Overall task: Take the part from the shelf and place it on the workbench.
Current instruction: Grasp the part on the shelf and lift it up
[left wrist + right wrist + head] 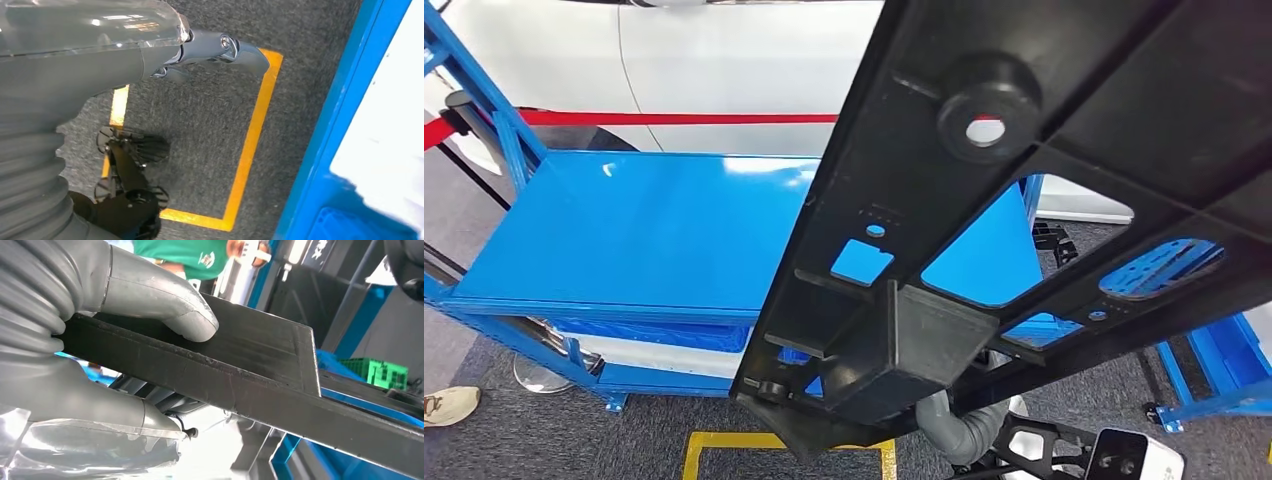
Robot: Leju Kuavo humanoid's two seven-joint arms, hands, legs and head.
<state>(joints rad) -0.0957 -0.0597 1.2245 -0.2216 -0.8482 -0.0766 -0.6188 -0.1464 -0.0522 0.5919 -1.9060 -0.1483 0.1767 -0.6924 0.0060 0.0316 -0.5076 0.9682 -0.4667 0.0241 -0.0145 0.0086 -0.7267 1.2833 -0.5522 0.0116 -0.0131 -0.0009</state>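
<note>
A large black plastic part (pixel 1114 100) with ribs and cut-outs slants close before the head camera, from the bottom centre up to the top right. My right hand (pixel 959 425) grips its lower end from beneath. In the right wrist view the thumb (pixel 165 305) presses on the part's flat face (pixel 260 365) while the fingers (pixel 85 400) wrap under it. The blue workbench (pixel 644 230) stands ahead and to the left, partly hidden behind the part. My left hand (pixel 210 50) hangs over the carpet, fingers stretched out and holding nothing.
A white car and a red barrier tape (pixel 674 118) lie beyond the workbench. Yellow floor tape (pixel 724 445) marks a box on the grey carpet. A person's shoe (pixel 449 403) is at the far left. A blue frame (pixel 1224 370) stands at the right. A person in green (pixel 200 255) stands near.
</note>
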